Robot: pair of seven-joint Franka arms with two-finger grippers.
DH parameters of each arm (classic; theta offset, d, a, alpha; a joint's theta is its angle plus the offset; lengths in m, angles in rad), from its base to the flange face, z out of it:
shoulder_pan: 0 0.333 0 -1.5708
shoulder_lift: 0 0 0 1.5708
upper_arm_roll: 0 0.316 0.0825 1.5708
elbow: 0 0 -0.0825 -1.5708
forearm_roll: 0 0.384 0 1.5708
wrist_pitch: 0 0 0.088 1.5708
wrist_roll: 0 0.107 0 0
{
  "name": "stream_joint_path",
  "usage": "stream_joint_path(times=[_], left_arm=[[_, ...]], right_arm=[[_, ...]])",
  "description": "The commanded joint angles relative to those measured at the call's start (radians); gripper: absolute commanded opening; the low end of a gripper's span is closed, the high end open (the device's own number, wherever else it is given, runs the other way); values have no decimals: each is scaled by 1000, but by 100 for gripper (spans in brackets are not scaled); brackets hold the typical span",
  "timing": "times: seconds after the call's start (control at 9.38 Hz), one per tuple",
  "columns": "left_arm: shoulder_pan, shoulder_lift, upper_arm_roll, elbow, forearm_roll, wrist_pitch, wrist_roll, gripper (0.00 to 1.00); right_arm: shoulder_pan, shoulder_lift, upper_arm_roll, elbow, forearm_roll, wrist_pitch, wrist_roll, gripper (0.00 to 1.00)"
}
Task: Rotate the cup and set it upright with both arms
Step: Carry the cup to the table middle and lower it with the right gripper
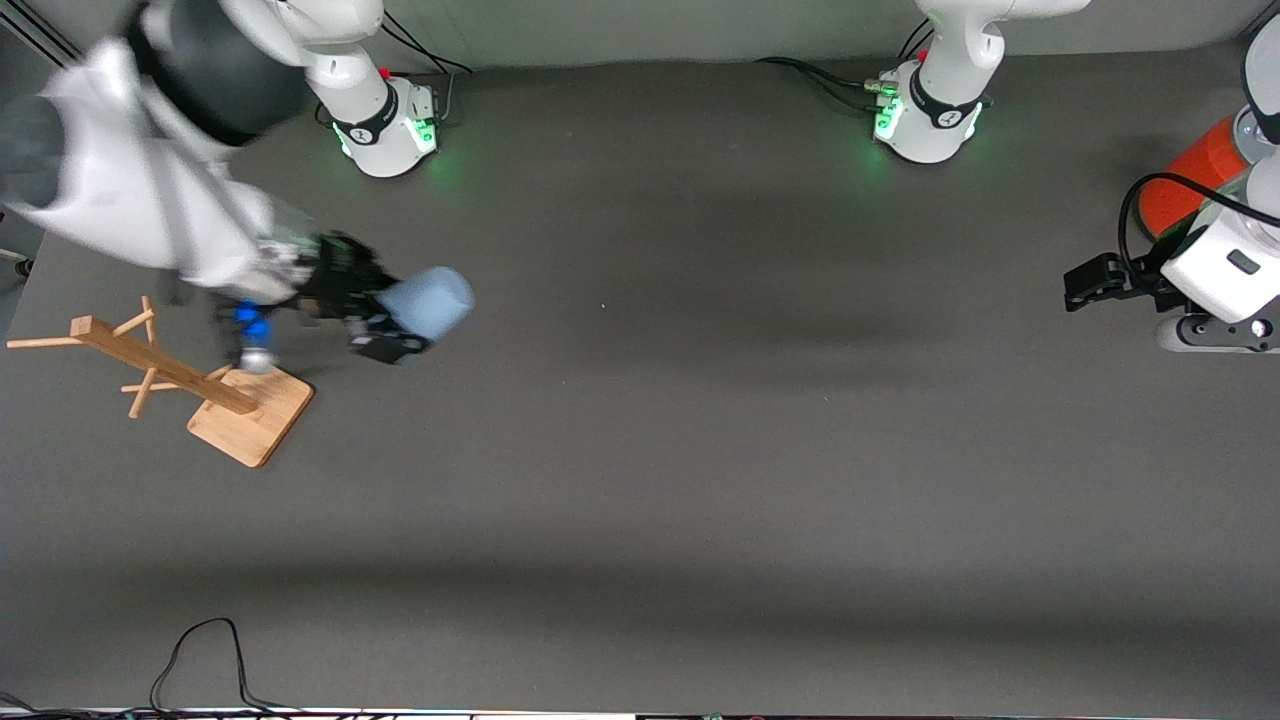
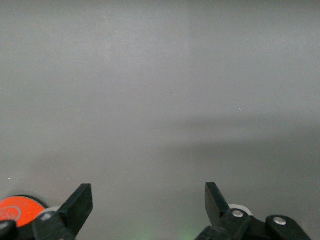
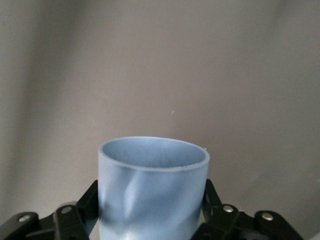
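Pale-blue plastic cup (image 1: 430,300) sits clamped between the fingers of the right gripper (image 1: 385,318), held in the air on its side over the table (image 1: 700,450) beside a wooden rack (image 1: 190,385). The left gripper (image 1: 1090,283) waits near an orange can (image 1: 1195,175), fingers spread wide and empty.

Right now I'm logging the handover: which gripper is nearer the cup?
Right. The right gripper is shut on the cup, holding it over the table beside the wooden rack. The left gripper waits open at the left arm's end, by the orange can.
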Motion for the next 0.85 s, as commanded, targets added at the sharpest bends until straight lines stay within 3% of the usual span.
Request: stream_joint_path(times=[0.0, 0.21, 0.32, 0.64, 0.75], left_arm=[[-16, -17, 5, -15, 10, -3, -17, 100], [-16, -17, 5, -15, 10, -4, -17, 100], [-16, -17, 5, -15, 10, -3, -17, 100], [-17, -13, 5, -15, 9, -1, -17, 100], [-19, -13, 5, -15, 9, -1, -17, 100]], right_arm=[[11, 147, 169, 40, -173, 92, 277, 59], [44, 320, 307, 40, -450, 157, 546, 59], [73, 415, 347, 40, -582, 186, 668, 59], [211, 615, 352, 37, -860, 210, 945, 59], [224, 644, 352, 30, -911, 211, 982, 61]])
